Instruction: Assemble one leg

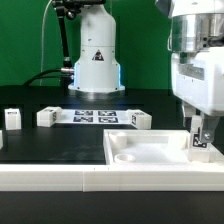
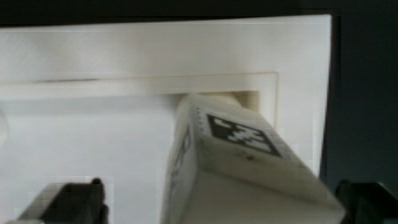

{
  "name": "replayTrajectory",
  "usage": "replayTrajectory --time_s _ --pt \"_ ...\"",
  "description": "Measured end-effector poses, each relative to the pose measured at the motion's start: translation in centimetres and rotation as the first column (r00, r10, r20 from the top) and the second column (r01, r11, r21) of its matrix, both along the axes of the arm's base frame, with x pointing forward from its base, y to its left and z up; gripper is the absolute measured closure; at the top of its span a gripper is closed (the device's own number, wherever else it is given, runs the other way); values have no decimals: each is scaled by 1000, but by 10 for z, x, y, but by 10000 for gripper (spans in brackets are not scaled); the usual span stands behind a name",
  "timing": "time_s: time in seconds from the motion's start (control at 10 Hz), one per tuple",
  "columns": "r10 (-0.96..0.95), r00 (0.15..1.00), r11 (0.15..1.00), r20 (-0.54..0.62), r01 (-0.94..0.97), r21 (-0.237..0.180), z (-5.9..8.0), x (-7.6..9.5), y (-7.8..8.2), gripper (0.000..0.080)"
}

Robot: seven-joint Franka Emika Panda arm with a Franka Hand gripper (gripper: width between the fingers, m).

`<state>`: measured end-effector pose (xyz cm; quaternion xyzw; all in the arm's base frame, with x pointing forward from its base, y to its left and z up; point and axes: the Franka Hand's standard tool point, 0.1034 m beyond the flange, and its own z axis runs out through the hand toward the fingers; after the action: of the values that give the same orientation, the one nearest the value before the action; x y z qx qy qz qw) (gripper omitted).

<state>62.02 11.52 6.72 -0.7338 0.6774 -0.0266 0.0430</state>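
Note:
A white leg (image 2: 231, 150) with a black-and-white tag on one face stands upright between my fingers, its far end in a corner recess of the large white panel (image 2: 107, 110). My gripper (image 2: 214, 200) is open around it: one finger (image 2: 71, 200) stands clear of the leg and the other is close beside it. In the exterior view my gripper (image 1: 200, 133) is low over the near corner of the panel (image 1: 150, 150) at the exterior view's right, with the leg (image 1: 200, 142) partly hidden between the fingers.
Three more legs (image 1: 11, 118) (image 1: 45, 117) (image 1: 138, 119) lie on the black table behind the panel. The marker board (image 1: 95, 115) lies between them. The arm's base (image 1: 95, 60) stands at the back. A white ledge (image 1: 60, 178) runs along the front.

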Motion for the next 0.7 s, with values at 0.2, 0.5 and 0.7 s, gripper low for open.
replayTrajectory --time_s 0.2,0.5,0.7 --pt "189 982 982 3 -189 -21 0 0 -1 151" --pt "464 886 885 -26 -464 -43 3 3 1 151" --pt "660 750 747 -50 -661 -72 5 6 0 151"
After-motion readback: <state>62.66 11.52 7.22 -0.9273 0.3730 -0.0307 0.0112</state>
